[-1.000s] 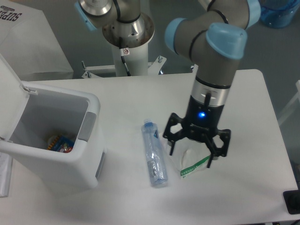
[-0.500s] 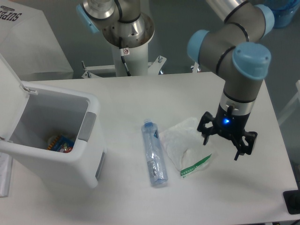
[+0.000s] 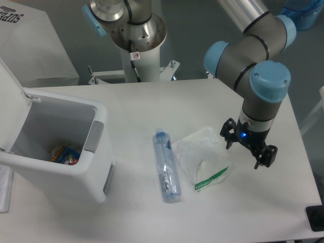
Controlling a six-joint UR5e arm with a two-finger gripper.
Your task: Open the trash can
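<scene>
Table: a white table (image 3: 152,106) with rounded corners fills most of the view, its top matte and plain.
Trash can: the white trash can (image 3: 61,169) stands at the near left of the table, its lid (image 3: 10,101) swung up and back on the left side, so the bin is open. A grey push-button strip (image 3: 93,136) sits at the front edge of the rim, facing right.
Inside the can: a small colourful packet (image 3: 65,154) lies at the bottom.
Water bottle: a clear plastic bottle (image 3: 166,166) lies on its side near the middle of the table, blue cap pointing to the far side, well apart from the trash can.
Wrapper: a crumpled translucent plastic bag with a green-printed label (image 3: 202,159) lies just right of the bottle.
Pincer: the black pincer (image 3: 248,150) hangs over the table at the right, beside the bag's right edge, fingers spread and nothing between them; a blue light glows on its body.
Arm: the grey arm with light blue joint caps (image 3: 258,76) bends over the right side of the table; its base column (image 3: 139,38) stands beyond the far edge.
Room: grey floor behind; a white box with partial lettering (image 3: 25,40) at the far left, a blue translucent container (image 3: 306,12) at the far right corner.
Near right corner: a dark object (image 3: 316,217) is cut off by the frame edge.
</scene>
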